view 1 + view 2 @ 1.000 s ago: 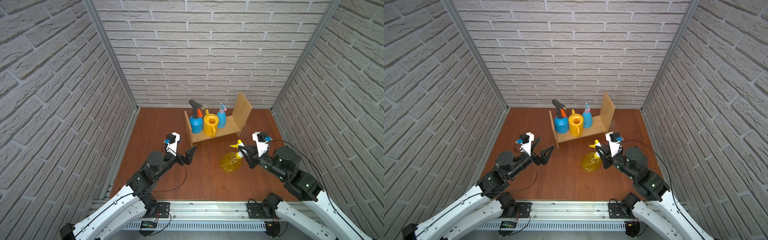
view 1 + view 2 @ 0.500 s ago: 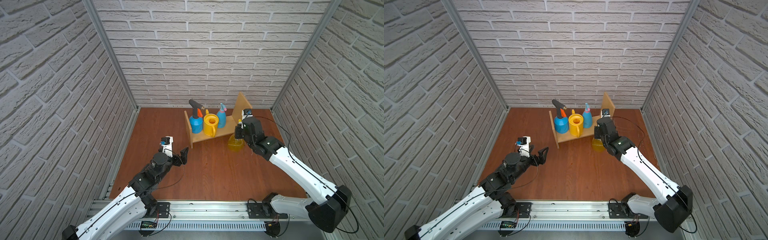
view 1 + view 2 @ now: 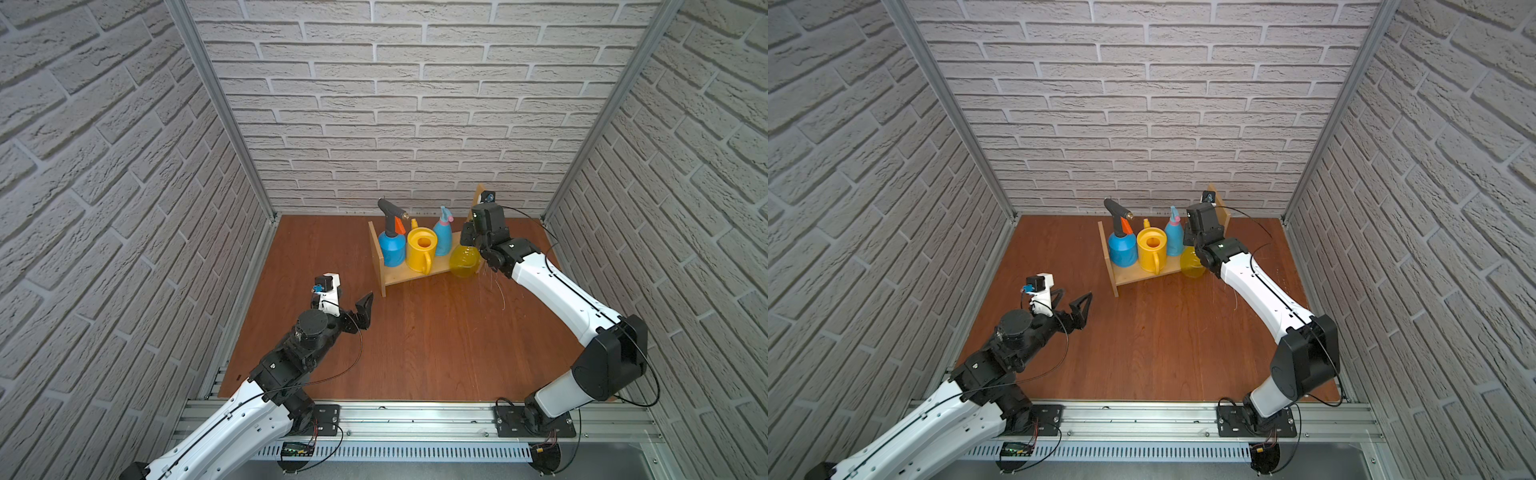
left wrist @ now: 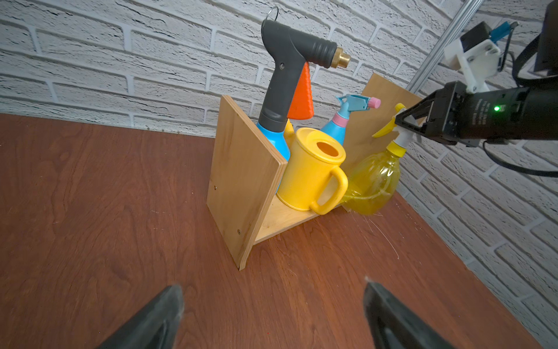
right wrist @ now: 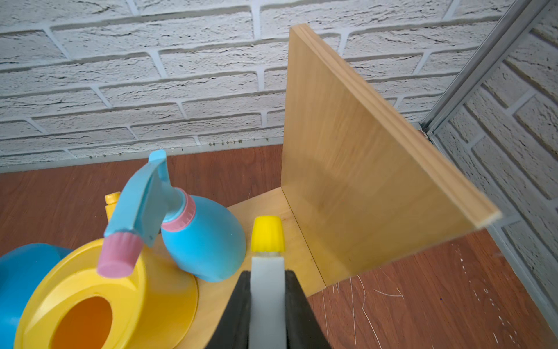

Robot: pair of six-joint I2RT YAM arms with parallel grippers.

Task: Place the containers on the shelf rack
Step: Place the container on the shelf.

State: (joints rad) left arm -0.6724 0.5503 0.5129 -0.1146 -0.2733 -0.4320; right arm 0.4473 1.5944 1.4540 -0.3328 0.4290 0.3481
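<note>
Last bottle at the rack's lip.
Right gripper [image 5: 267, 273] pinches the white sprayer head of the clear yellow spray bottle [image 4: 373, 181], which hangs at the front edge of the shelf rack [image 4: 241, 187] board, between the yellow watering can [image 4: 311, 172] and the taller panel; whether its base is seated is unclear. Judgement: carry it deeper, keep it upright, lower until the base bears, then release. Left gripper [image 4: 273, 288] spread, empty, well apart.

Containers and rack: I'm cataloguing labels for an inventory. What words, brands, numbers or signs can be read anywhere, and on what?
Nothing legible.
On the right arm's black wrist housing: small white print, too blurred.
No markings visible on the blue pump sprayer, yellow watering can, blue teardrop spray bottle, clear yellow spray bottle or shelf rack.
</note>
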